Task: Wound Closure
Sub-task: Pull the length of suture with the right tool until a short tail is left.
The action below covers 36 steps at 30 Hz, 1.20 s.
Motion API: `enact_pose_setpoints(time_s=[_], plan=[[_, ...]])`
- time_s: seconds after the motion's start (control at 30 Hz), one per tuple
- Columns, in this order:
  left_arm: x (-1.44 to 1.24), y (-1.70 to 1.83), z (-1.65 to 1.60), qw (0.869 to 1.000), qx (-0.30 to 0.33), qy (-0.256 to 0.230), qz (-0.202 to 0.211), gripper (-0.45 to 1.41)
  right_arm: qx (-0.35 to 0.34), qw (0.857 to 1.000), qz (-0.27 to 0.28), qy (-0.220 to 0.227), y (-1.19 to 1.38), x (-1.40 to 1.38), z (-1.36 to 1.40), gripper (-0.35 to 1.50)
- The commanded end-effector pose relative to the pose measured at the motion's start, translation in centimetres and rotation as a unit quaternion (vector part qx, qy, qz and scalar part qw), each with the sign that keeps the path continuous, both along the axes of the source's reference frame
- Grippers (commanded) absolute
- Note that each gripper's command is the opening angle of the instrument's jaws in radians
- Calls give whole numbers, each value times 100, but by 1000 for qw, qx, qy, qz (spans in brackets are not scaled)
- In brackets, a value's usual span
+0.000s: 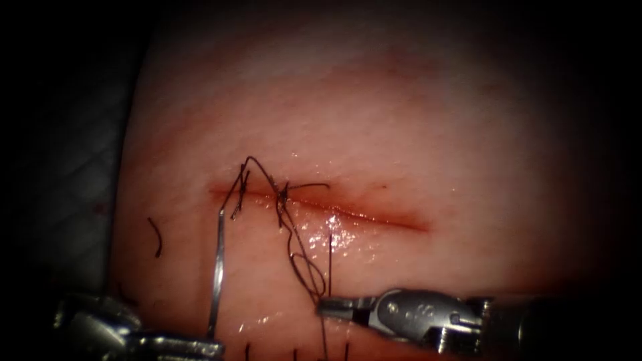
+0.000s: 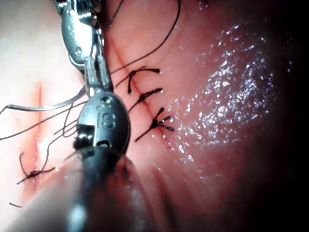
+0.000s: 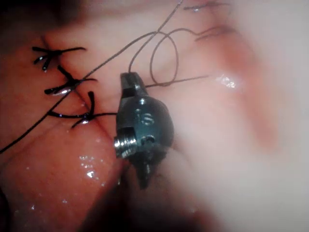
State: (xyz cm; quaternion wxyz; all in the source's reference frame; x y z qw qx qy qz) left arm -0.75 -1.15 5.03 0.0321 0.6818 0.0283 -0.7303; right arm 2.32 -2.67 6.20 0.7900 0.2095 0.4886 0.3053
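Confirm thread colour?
Black thread, looped near the right tool; clearest in the endoscope view against the pink tissue.

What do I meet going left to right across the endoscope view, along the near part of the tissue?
Left tool, shut on the needle's end → loose cut end of thread → needle, rising toward the cut → looped thread → right tool, shut on the thread.

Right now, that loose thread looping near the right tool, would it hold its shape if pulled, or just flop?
Probably floppy: the thread lies in slack loops on the tissue. It looks thin, so likely light and easily dragged. The wet sheen beside the cut suggests it may cling or slip.
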Motion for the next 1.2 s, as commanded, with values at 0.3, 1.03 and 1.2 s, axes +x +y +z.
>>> enact_pose_setpoints(time_s=[0.3,1.03,1.2], plan=[[6,-6,0,1000,10,19,0,-45,15,999,-18,35,-49,51,-70,-35],[134,45,2,984,48,96,-141,-45,-243,969,-39,14,30,-2,-66,148],[133,48,8,982,44,109,-150,-45,-254,967,-33,-5,47,-3,-35,146]])
